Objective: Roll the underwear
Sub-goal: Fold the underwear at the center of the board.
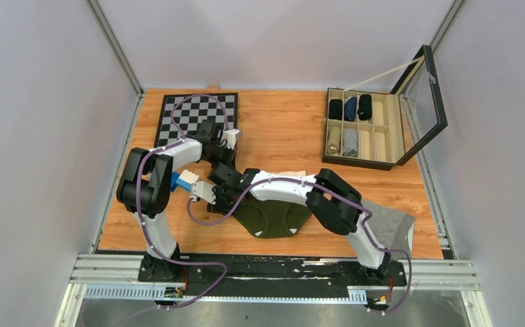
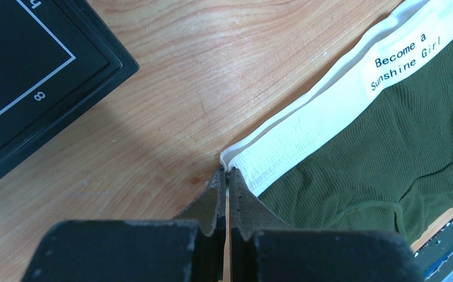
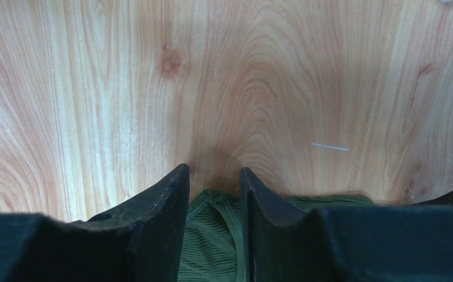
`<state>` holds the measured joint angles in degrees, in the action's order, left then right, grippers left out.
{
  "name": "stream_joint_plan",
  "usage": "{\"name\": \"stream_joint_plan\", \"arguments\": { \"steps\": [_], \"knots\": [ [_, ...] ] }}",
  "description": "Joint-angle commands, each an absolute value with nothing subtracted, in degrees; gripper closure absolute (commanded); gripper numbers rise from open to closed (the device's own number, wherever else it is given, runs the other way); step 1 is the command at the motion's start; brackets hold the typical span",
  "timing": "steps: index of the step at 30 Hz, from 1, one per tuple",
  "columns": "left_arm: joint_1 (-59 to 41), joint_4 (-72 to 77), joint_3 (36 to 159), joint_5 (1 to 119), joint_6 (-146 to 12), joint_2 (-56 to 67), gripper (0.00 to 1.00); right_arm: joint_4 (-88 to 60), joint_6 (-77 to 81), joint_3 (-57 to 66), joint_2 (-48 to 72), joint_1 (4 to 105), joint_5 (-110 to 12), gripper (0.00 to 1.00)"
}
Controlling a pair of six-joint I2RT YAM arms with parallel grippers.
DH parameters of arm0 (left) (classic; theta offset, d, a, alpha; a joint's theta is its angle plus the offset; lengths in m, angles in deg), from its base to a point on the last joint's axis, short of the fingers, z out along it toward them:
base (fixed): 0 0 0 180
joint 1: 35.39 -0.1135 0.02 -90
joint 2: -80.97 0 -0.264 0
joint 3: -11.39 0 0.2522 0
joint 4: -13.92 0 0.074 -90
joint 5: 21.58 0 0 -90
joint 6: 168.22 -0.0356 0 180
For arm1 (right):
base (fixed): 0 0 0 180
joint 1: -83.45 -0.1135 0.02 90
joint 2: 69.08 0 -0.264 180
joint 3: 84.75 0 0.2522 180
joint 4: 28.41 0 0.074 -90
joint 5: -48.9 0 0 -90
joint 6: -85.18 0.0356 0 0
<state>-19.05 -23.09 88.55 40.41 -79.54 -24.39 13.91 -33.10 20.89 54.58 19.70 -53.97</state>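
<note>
The underwear point(image 1: 276, 221) is dark green ribbed cloth with a white waistband point(image 2: 329, 100) that carries a printed label. It lies on the wooden table, partly under the right arm. My left gripper point(image 2: 227, 170) is shut, its tips pinching the near corner of the waistband. My right gripper point(image 3: 213, 170) is down at the table with its jaws apart. They straddle a stitched green corner of the underwear point(image 3: 212, 235), which lies between the fingers point(image 3: 165, 205).
A chessboard point(image 1: 197, 117) lies at the back left, its dark corner point(image 2: 30, 76) close to the left gripper. An open compartment box point(image 1: 358, 129) with rolled garments stands at the back right. A grey garment point(image 1: 392, 228) lies by the right arm's base.
</note>
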Motion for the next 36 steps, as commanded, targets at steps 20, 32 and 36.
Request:
{"name": "stream_joint_plan", "arguments": {
  "steps": [20,32,36],
  "knots": [
    [-19.48,-25.74,90.14,40.63,-81.91,-25.51,1.00,18.16,-35.03,25.79,50.95,19.12,-51.13,0.86],
    [-19.41,-25.71,90.03,39.96,-82.28,-25.65,1.00,25.25,-32.01,30.33,57.14,19.13,-50.79,0.74],
    [-19.46,-25.75,90.00,39.86,-82.35,-25.64,1.00,25.89,-31.81,30.56,57.33,19.14,-50.98,0.72]
  ]
}}
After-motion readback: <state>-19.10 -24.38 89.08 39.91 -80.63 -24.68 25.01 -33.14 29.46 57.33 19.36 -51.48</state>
